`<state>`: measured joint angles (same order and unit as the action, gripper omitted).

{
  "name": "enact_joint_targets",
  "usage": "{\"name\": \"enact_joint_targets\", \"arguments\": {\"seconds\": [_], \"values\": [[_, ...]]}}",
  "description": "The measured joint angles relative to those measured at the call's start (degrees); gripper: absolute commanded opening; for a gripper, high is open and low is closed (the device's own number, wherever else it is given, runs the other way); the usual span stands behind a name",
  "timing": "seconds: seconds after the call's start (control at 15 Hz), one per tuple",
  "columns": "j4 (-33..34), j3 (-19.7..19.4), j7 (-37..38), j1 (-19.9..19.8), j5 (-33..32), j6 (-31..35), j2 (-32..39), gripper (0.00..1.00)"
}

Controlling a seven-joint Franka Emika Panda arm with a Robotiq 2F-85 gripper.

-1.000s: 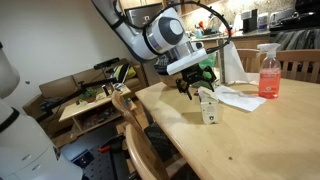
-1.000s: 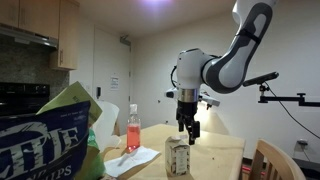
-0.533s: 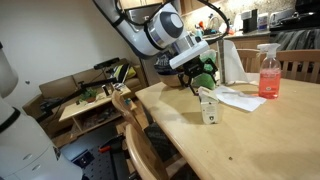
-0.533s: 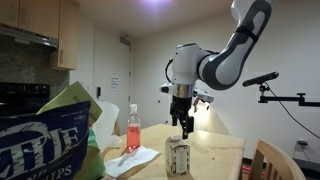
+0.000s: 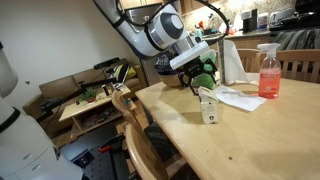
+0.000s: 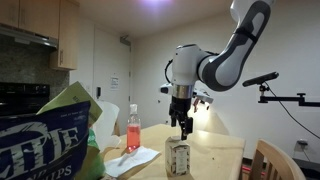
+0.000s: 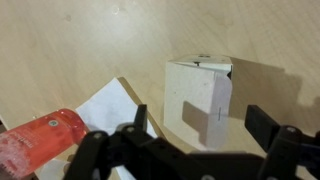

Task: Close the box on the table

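The box (image 5: 209,106) is a small cream-white carton standing upright on the wooden table (image 5: 250,140). In the wrist view the box (image 7: 200,95) lies below the camera, its top flaps folded down with a thin dark gap along one edge. My gripper (image 5: 198,82) hangs just above and behind the box, clear of it. It also shows above the box (image 6: 178,157) as the gripper (image 6: 185,126) in the exterior view from the front. The gripper (image 7: 200,125) is open, its dark fingers (image 7: 262,122) spread on either side with nothing between them.
A pink spray bottle (image 5: 268,72) stands beyond the box, with flat white paper sheets (image 5: 238,97) lying between them. A wooden chair (image 5: 135,130) sits at the table's edge. A low cluttered bench (image 5: 85,100) stands beside the table. A crisp bag (image 6: 50,140) fills the foreground.
Over the last second the gripper has lifted a little away from the box top, staying open. In the last half second nothing moved.
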<state>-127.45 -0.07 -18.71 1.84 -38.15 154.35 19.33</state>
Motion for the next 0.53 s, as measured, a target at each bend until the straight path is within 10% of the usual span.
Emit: {"name": "enact_joint_targets", "arguments": {"seconds": [0.53], "values": [[0.68,-1.58,4.51,0.32,-3.91,1.04,1.07,0.9]]}}
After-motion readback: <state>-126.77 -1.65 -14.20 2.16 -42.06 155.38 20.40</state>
